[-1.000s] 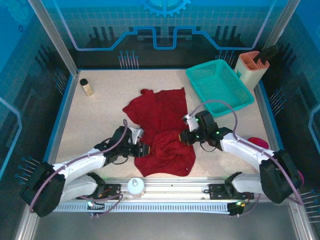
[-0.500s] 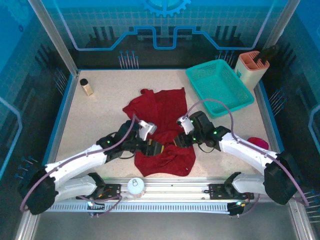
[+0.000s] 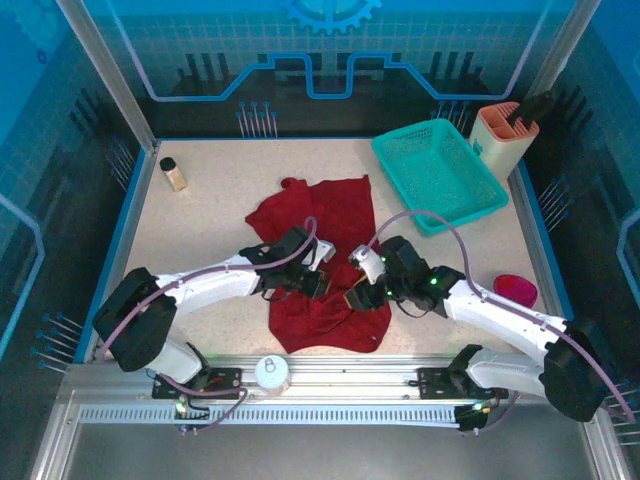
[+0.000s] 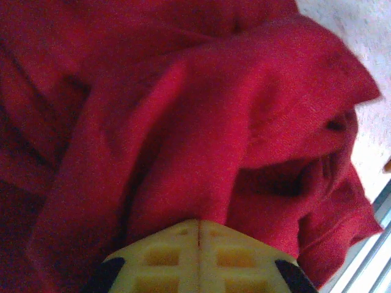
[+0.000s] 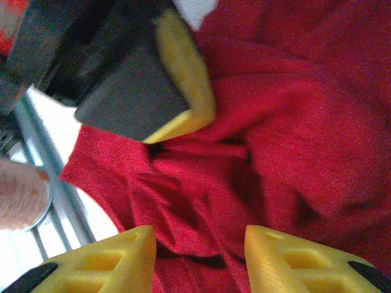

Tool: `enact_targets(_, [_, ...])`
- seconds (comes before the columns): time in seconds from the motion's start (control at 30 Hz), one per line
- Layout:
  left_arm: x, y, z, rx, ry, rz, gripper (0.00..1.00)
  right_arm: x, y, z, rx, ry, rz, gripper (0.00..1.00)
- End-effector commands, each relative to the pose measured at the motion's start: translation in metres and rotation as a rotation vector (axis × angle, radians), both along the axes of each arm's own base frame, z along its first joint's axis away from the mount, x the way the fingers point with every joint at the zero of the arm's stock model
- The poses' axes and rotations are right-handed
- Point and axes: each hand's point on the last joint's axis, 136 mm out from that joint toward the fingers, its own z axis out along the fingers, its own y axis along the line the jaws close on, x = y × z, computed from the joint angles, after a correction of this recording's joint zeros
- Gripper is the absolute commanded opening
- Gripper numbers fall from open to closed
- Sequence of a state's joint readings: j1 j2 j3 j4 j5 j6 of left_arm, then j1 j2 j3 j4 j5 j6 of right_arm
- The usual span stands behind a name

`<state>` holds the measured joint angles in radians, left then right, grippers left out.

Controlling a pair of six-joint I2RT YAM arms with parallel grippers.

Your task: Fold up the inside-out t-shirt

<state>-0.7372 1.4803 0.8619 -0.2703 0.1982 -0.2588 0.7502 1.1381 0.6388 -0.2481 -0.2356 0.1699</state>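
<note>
Crumpled mid-tabletop, the inside-out t-shirt awaits flattening: left hand shut above the cloth, right hand half-open, empty. The next move likely needs a two-handed grip.

- Whether the t-shirt is pinched between the left gripper's pressed-together tips cannot be told.
- Outside one jaw of the right gripper, a blurred round object is cut off.
- Beyond both jaws, the t-shirt runs off-frame.
</note>
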Motion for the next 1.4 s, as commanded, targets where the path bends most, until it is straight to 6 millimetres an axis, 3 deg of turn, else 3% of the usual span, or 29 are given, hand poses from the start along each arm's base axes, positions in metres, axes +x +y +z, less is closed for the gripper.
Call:
enact_targets(0.0, [-0.015, -0.003, 0.042, -0.103, -0.04, -0.061, 0.0, 0.003, 0.019, 0.008, 0.05, -0.146, 0.128, 0.43])
enact_targets(0.1, [-0.029, -0.006, 0.075, -0.245, -0.037, -0.081, 0.0, 0.026, 0.029, 0.01, 0.022, -0.299, 0.162, 0.45])
enact_targets(0.17, [-0.033, -0.003, 0.085, -0.303, -0.031, -0.057, 0.0, 0.033, 0.038, 0.009, 0.006, -0.379, 0.226, 0.42])
enact_targets(0.3, [-0.028, 0.008, 0.098, -0.441, 0.013, 0.026, 0.0, 0.025, 0.036, -0.006, -0.082, -0.418, 0.346, 0.18])
enact_targets(0.37, [-0.028, 0.014, 0.094, -0.435, 0.003, 0.037, 0.01, 0.02, 0.032, -0.004, -0.073, -0.424, 0.355, 0.04])
enact_targets(0.4, [-0.027, 0.017, 0.087, -0.406, -0.002, 0.048, 0.2, 0.016, 0.031, -0.001, -0.058, -0.436, 0.366, 0.0])
enact_targets(0.43, [-0.026, 0.02, 0.08, -0.383, 0.001, 0.062, 0.32, 0.015, 0.028, 0.003, -0.051, -0.441, 0.349, 0.0])
enact_targets(0.53, [-0.028, 0.011, 0.068, -0.35, 0.017, -0.003, 0.48, 0.011, 0.021, 0.015, -0.013, -0.437, 0.295, 0.0])
enact_targets(0.6, [-0.032, 0.003, 0.057, -0.275, -0.007, -0.077, 0.51, 0.007, 0.018, 0.023, 0.043, -0.419, 0.253, 0.0])
enact_targets(0.7, [-0.026, -0.006, 0.038, -0.116, -0.043, -0.139, 0.52, 0.017, 0.004, 0.027, 0.093, -0.303, 0.024, 0.01])
enact_targets(0.77, [-0.013, -0.005, 0.028, -0.056, -0.043, -0.106, 0.51, 0.012, 0.0, 0.021, 0.109, -0.198, -0.047, 0.11])
enact_targets(0.83, [0.0, -0.003, 0.019, -0.013, -0.069, -0.071, 0.46, 0.012, -0.004, 0.014, 0.109, -0.121, -0.114, 0.3])
enact_targets(1.0, [0.022, 0.006, 0.0, 0.118, -0.098, -0.021, 0.22, 0.013, -0.005, -0.004, 0.051, 0.007, -0.186, 0.41])
enact_targets(1.2, [0.026, 0.017, -0.009, 0.172, -0.113, -0.03, 0.1, 0.02, -0.003, -0.02, -0.021, 0.093, -0.243, 0.45])
enact_targets(1.27, [0.026, 0.02, -0.01, 0.162, -0.1, -0.026, 0.0, 0.024, -0.001, -0.022, -0.025, 0.089, -0.25, 0.46])
enact_targets(1.33, [0.024, 0.021, -0.007, 0.131, -0.078, -0.026, 0.0, 0.029, 0.004, -0.029, -0.021, 0.057, -0.226, 0.42])
enact_targets(1.37, [0.023, 0.022, -0.004, 0.106, -0.07, -0.019, 0.0, 0.031, 0.007, -0.033, -0.022, 0.045, -0.2, 0.31])
